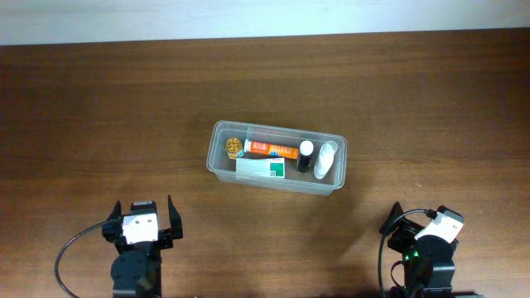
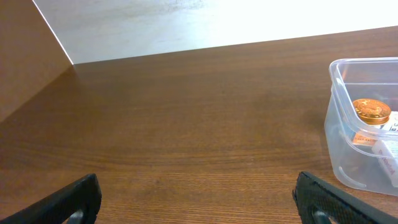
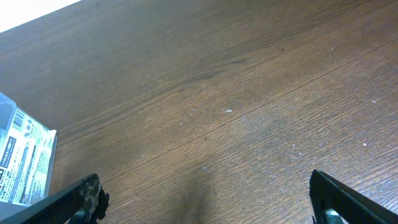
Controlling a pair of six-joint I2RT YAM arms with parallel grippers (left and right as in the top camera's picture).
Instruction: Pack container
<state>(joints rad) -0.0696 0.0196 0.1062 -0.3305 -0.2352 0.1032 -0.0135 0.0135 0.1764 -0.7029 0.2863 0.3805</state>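
Overhead, the container [image 1: 281, 129] holds a carton [image 1: 261, 169], orange tube [image 1: 272, 150], gold-lidded jar [image 1: 233, 146] and 2 bottles [image 1: 306, 155]; both arms' jaws spread apart.

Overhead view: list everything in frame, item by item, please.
container: one, clear, table centre
round-topped jar: one, gold, container's left end
tube: one, orange, inside, far side
carton: one, white and green, inside, near side
small bottle: one, dark with white cap, inside, right of tube
pale bottle: one, whitish, container's right end
table: one, brown wood
left gripper: one, black, open, near edge
right gripper: one, black, open, near edge
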